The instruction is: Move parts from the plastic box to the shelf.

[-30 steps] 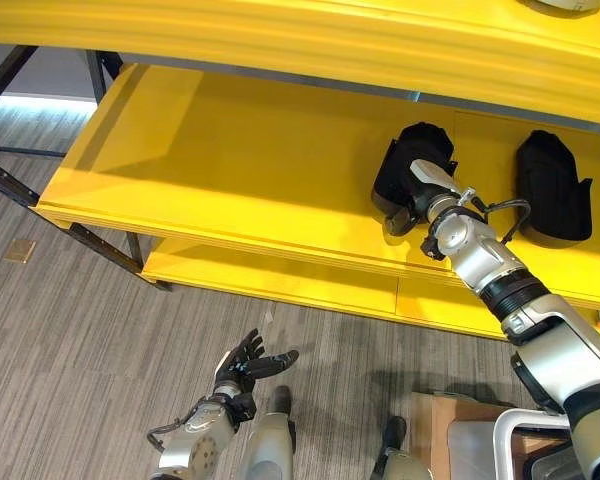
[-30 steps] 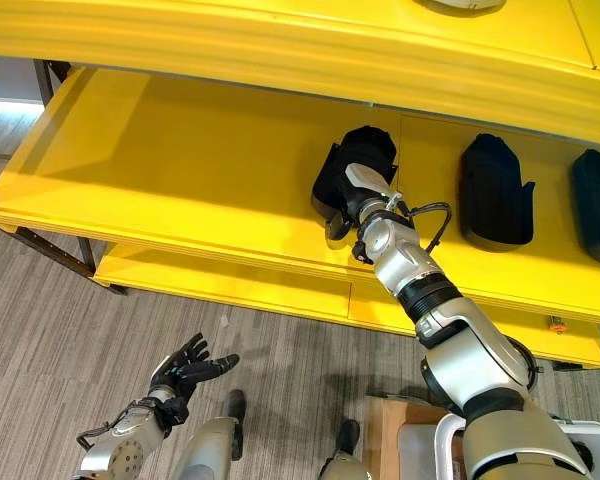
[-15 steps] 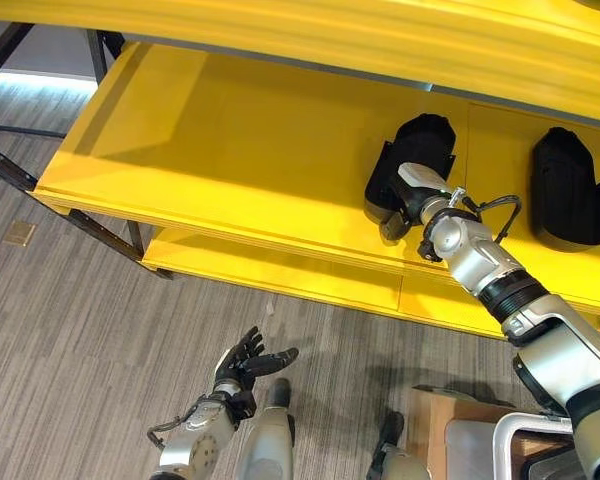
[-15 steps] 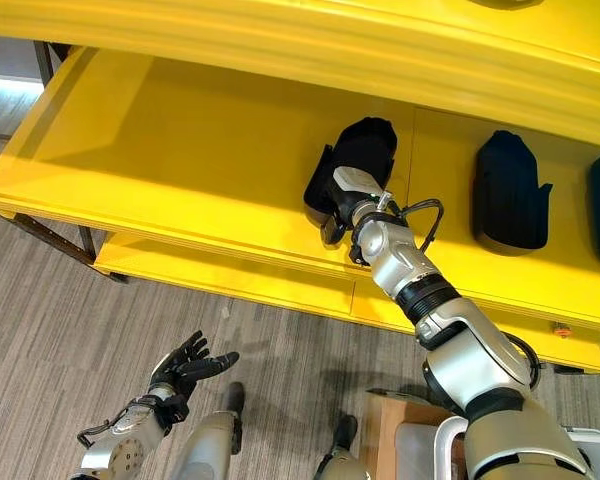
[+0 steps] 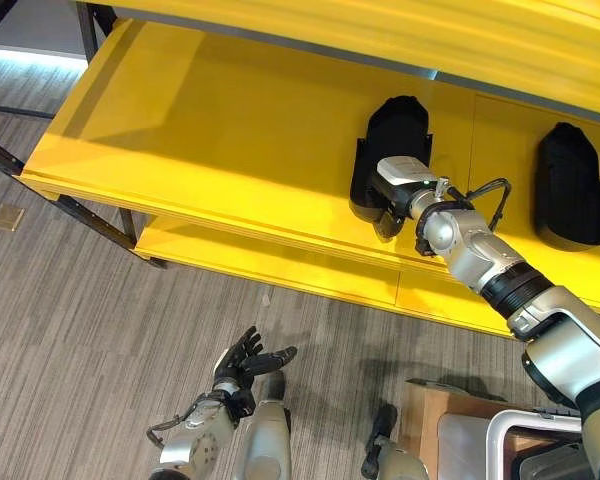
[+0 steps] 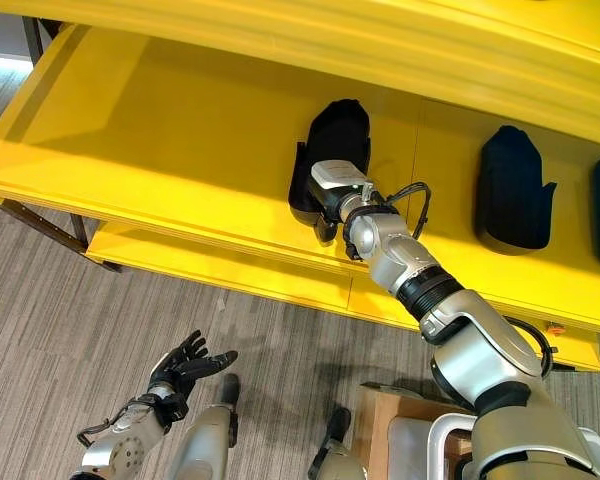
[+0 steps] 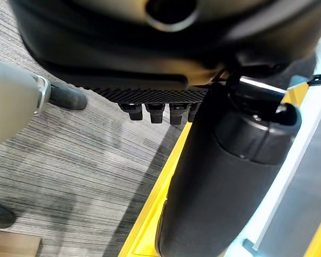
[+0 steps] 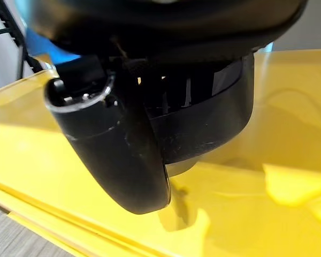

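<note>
Right eye view: right hand (image 6: 325, 205) grips a black part (image 6: 332, 145) on the yellow shelf (image 6: 160, 140); left hand (image 6: 185, 368) hangs below the shelf, fingers spread, empty.

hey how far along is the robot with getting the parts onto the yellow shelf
Done: at least two black parts already lie on the yellow shelf, to the right. In hand: the right robot hand is at another black part on the same shelf; it is not let go yet. The left robot hand hangs open and empty over the floor. Left: the box's contents can't be seen.
</note>
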